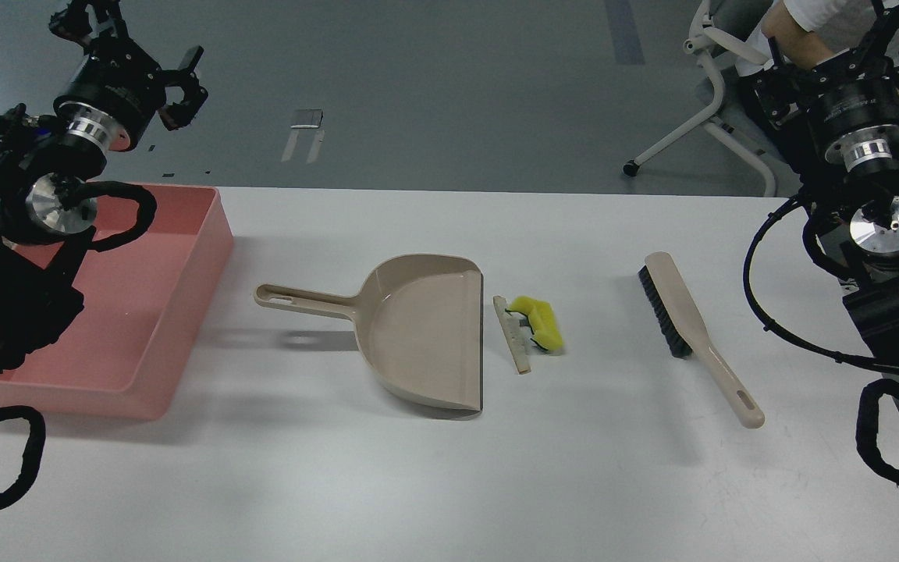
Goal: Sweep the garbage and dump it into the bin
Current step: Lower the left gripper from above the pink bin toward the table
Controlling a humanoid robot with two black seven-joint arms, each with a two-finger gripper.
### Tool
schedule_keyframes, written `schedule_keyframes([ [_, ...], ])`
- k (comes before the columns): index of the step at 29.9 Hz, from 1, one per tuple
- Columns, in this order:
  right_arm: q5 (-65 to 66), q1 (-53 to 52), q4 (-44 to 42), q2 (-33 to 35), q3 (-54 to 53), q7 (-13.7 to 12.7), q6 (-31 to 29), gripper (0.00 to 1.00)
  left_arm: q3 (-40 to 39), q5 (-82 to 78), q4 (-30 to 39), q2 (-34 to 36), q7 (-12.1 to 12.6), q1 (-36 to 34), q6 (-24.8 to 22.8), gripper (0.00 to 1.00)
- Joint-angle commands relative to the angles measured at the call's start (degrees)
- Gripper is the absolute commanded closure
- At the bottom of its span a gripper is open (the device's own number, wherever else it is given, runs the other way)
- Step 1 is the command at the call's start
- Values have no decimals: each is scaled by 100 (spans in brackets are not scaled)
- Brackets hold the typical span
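Note:
The garbage lies mid-table: a yellow sponge chunk with a dark green layer and a flat pale beige piece against its left side. Both lie just right of the mouth of the beige dustpan. The beige black-bristled brush lies further right. The salmon-pink bin stands at the left edge, partly hidden by my left arm. My left gripper is raised above the bin's far end, open and empty. My right gripper is raised at the far right, open and empty, well away from the brush.
A white table bears everything. Beyond its far edge is grey floor with an office chair and a seated person at the top right, close behind my right gripper.

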State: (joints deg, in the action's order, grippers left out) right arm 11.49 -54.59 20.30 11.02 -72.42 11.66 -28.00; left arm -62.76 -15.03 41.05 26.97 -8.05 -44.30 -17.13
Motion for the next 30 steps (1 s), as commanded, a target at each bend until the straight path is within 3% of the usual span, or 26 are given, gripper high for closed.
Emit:
schedule_keyframes([
  [1,-6,-43,1,5,-9,-6,0,0,-25,9,0,10,-12,-17,16,1],
  [12,-24,-61,27,5,-18,38,0,0,-43,27,403,27,40,35,17,1],
  [19,-15,299,817,181,-27,46,0,0,-130,62,1932,738,49,940,34,1],
  [24,3,528,950,199,-18,64,0,0,-763,440,3670,1484,84,2283,25,1],
  [27,3,581,950,216,-27,64,0,0,-877,449,4155,1749,84,2671,25,1],
  [30,3,677,941,296,-27,64,0,0,-1290,449,4859,1987,67,3558,25,2],
])
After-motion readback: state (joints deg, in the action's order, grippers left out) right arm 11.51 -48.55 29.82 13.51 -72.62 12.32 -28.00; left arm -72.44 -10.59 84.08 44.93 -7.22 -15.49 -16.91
